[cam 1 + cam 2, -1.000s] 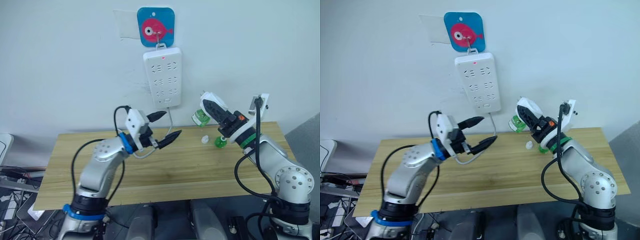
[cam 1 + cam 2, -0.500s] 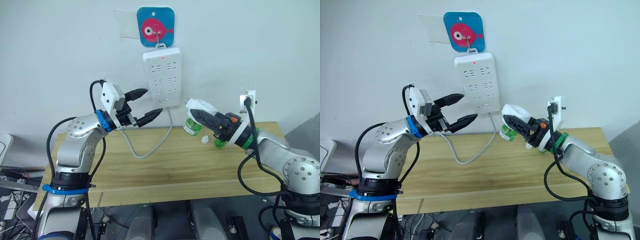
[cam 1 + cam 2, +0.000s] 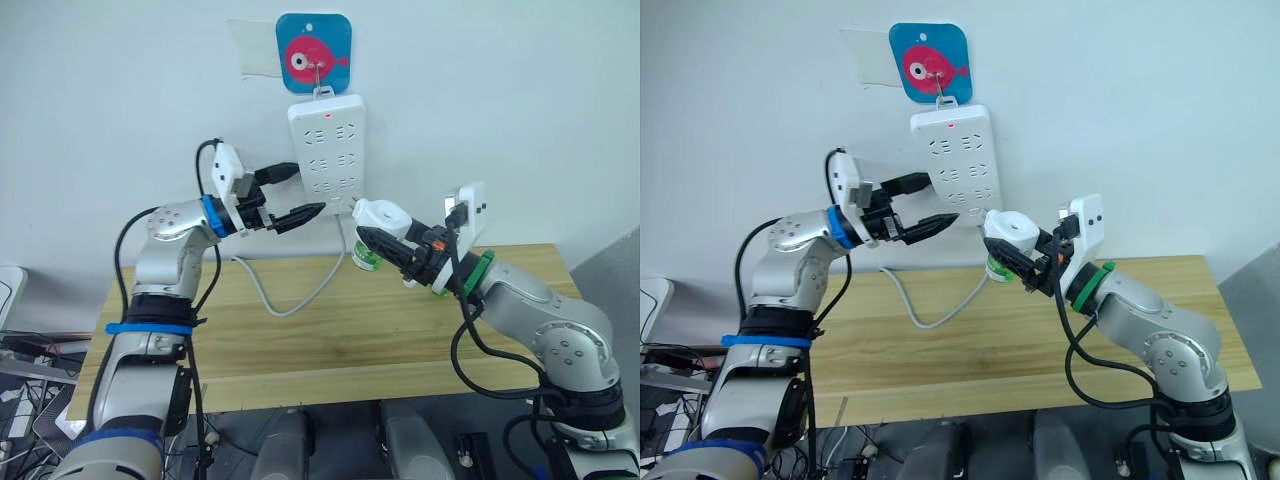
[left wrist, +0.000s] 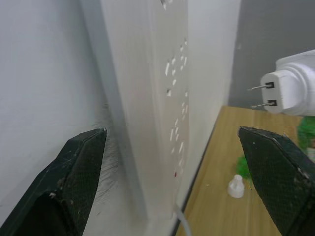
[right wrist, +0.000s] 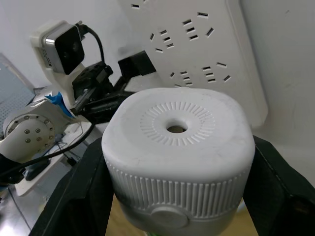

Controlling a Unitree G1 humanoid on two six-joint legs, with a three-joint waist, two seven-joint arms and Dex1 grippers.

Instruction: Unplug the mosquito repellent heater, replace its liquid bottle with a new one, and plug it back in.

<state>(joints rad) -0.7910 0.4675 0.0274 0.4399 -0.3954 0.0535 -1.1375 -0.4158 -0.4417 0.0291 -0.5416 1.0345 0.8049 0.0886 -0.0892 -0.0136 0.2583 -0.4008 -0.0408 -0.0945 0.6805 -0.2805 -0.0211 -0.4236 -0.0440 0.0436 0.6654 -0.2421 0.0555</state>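
- The right end effector (image 3: 392,252) pinches the mosquito repellent heater (image 3: 378,219) between its two black fingers (image 5: 83,196) – the white unit is held up in the air above the worktop (image 3: 330,330), its domed face with a small centre hole turned toward the right wrist camera.
- A green liquid bottle (image 3: 366,256) hangs under the heater, and the heater's two metal plug prongs (image 4: 261,96) point toward the power strip (image 3: 326,150) without touching it.
- The heater sits just beside the strip's lower right corner, near the lowest row of sockets.
- The left end effector (image 3: 295,197) is spread wide, empty – its fingertips (image 4: 81,162) straddle the lower left edge of the strip, one close against the wall (image 3: 120,110).
- The strip hangs from a hook on a blue fish plaque (image 3: 313,52), a red light lit near its top; its white cord (image 3: 290,300) loops down onto the worktop.
- A small white cap (image 4: 236,186) lies on the worktop, with something green just beside it.
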